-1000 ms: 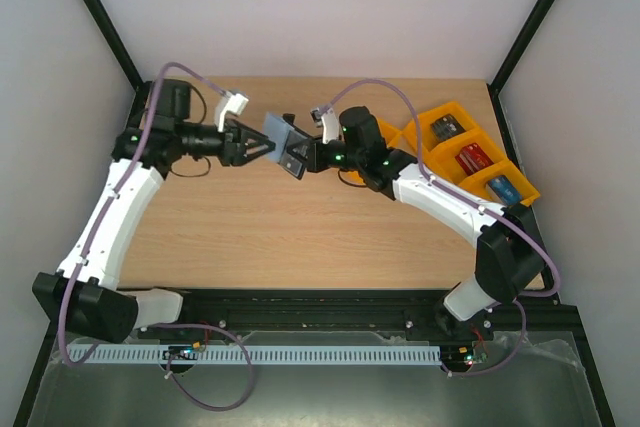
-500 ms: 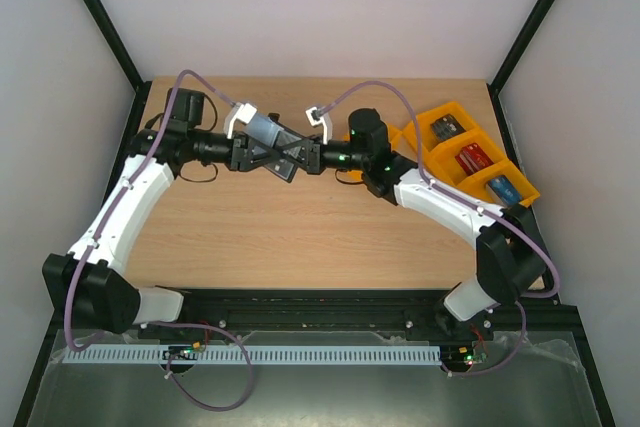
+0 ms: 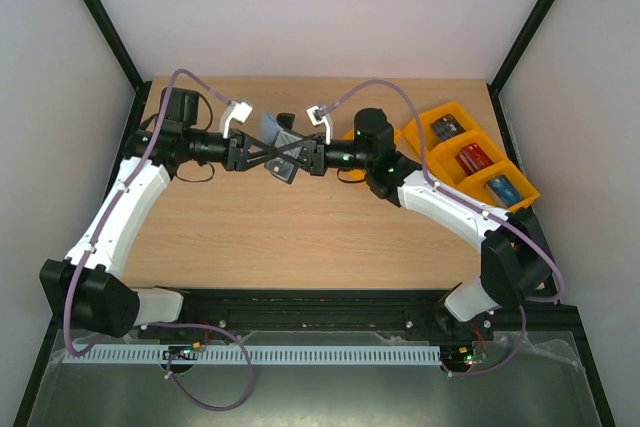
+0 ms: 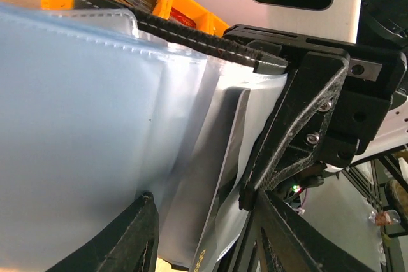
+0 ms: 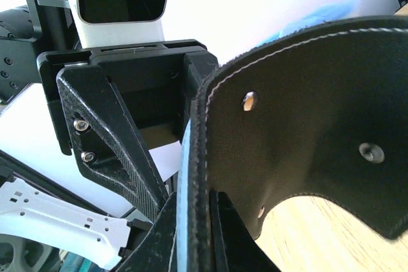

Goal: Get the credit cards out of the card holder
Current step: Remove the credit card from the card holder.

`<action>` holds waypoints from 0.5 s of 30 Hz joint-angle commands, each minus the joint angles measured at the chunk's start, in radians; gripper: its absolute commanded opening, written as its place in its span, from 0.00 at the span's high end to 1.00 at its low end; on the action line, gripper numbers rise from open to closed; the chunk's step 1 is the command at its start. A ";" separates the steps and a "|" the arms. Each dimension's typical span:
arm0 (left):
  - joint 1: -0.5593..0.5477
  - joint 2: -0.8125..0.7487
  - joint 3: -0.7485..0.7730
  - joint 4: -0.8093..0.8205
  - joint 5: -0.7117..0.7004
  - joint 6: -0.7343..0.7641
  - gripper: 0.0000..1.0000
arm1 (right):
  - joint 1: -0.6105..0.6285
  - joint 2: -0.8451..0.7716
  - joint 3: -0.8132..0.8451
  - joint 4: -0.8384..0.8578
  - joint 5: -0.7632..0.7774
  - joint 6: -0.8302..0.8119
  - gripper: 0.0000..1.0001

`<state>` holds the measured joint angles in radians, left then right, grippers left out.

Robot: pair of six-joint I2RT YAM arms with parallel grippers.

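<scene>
The card holder (image 3: 279, 139), black with pale blue-grey clear pockets, hangs above the table's middle back between both grippers. My right gripper (image 3: 278, 156) is shut on its black stitched edge (image 5: 299, 132), with its jaws (image 5: 194, 234) pinching the edge. My left gripper (image 3: 267, 154) meets it tip to tip. Its jaws stand apart on either side of the pockets (image 4: 83, 125), so the left gripper (image 4: 201, 234) is open. A grey card (image 4: 205, 218) with gold print shows in a pocket between them. A red card (image 3: 472, 157) lies in an orange tray.
Orange trays (image 3: 430, 159) stand at the back right, with a dark item (image 3: 447, 127) and a blue item (image 3: 503, 187) in the other compartments. The right gripper's black finger (image 4: 299, 125) fills the right of the left wrist view. Black frame posts stand at both back corners.
My left gripper has moved right onto the card holder. My right gripper has kept the holder in about the same place, and the two grippers now meet tip to tip.
</scene>
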<state>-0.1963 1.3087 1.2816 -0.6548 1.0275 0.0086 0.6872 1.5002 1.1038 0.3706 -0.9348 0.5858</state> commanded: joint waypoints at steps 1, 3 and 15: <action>-0.009 0.003 -0.024 -0.021 -0.017 0.038 0.56 | 0.020 -0.051 0.009 0.181 -0.094 0.031 0.98; -0.020 -0.006 -0.022 -0.041 0.037 0.066 0.61 | 0.018 -0.048 0.006 0.191 -0.077 0.038 0.98; -0.054 -0.040 0.042 -0.201 0.219 0.258 0.97 | 0.018 -0.040 -0.011 0.238 -0.051 0.067 0.98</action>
<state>-0.2142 1.2900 1.3056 -0.7811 1.1542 0.2050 0.6880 1.4990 1.0920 0.4767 -0.9993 0.6464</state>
